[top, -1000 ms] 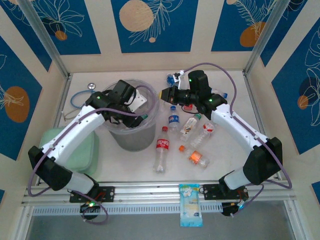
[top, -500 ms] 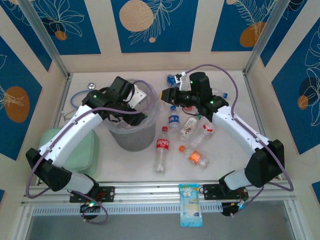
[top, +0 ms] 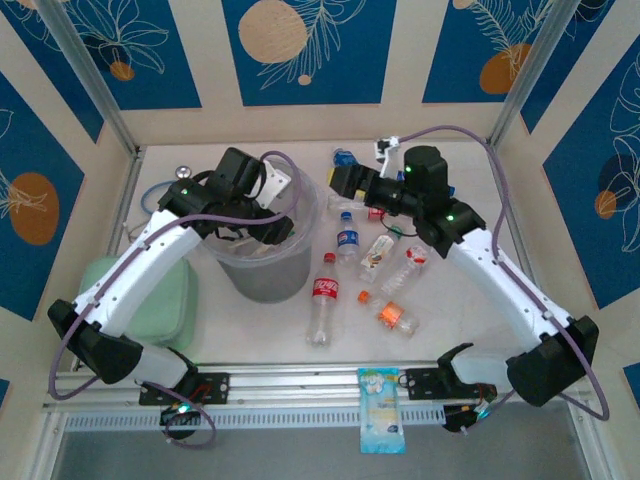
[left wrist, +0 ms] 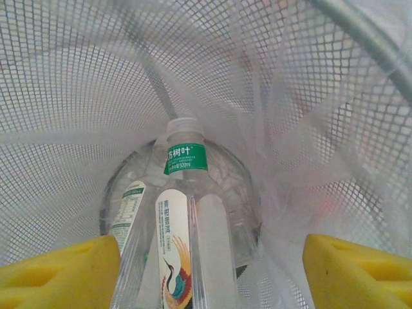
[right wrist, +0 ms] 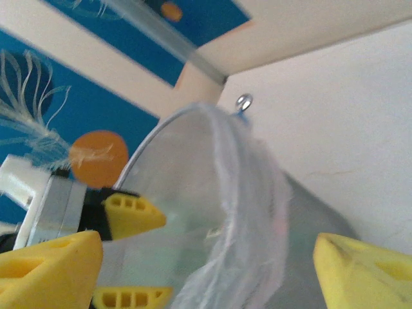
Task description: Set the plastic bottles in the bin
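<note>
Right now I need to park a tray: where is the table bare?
Bare: the strip between the bin and the front rail, and the patch between the orange-labelled bottle and the right arm. Crowded: the loose bottles right of the bin.

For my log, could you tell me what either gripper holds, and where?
Nothing: the left gripper and the right gripper both stand open and empty.

Robot test cell, lab-type setup. Flat white tabletop (top: 460, 320) boxed in by cream wall panels printed with blue leaf-and-orange-disc patterns (top: 310, 50), framed by silver aluminium corner posts (top: 88, 80). Two white-and-black robot arms (top: 150, 265) bolted to a slotted aluminium rail (top: 300, 383) at the near edge.
</note>
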Controlling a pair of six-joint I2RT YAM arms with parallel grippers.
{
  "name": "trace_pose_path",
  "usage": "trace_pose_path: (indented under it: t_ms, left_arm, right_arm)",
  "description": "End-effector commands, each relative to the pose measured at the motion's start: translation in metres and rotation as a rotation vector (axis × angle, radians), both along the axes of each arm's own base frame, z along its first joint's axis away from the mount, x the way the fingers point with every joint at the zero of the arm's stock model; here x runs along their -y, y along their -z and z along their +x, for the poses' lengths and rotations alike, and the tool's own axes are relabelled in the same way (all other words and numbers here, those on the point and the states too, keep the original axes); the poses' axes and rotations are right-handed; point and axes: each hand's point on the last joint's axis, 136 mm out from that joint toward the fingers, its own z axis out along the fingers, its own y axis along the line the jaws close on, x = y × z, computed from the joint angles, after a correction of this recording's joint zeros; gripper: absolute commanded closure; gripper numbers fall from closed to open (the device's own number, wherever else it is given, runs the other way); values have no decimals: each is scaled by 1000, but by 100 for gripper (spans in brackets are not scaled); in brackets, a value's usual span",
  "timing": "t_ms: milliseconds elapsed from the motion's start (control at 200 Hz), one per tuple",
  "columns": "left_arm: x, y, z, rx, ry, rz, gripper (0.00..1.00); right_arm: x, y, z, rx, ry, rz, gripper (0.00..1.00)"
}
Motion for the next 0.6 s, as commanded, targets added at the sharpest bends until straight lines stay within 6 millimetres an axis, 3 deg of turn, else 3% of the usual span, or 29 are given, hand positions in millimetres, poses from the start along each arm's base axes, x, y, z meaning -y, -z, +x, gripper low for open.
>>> trace_pose_path:
  t_ms: [0, 80, 175, 385, 465, 595]
  left_arm:
    - [6, -14, 5, 23, -6, -45, 22]
    - [5, -17, 4, 31, -6, -54, 18]
    - [2, -22, 1, 53, -11, -67, 15]
    - [8, -36, -15, 59, 45, -143, 12]
    - [2, -38, -20, 70, 38, -138, 11]
    - [3, -44, -33, 79, 80, -187, 11]
  right_arm:
    - [49, 17, 16, -47, 216, -73, 13]
    - [77, 28, 26, -79, 314, -90, 12]
    - [121, 45, 43, -160, 515, -87, 0]
    - [214, 97, 77, -403, 1007, -4, 1]
    - [238, 129, 82, -537, 1156, 74, 0]
    - [258, 176, 100, -619, 1309, 234, 11]
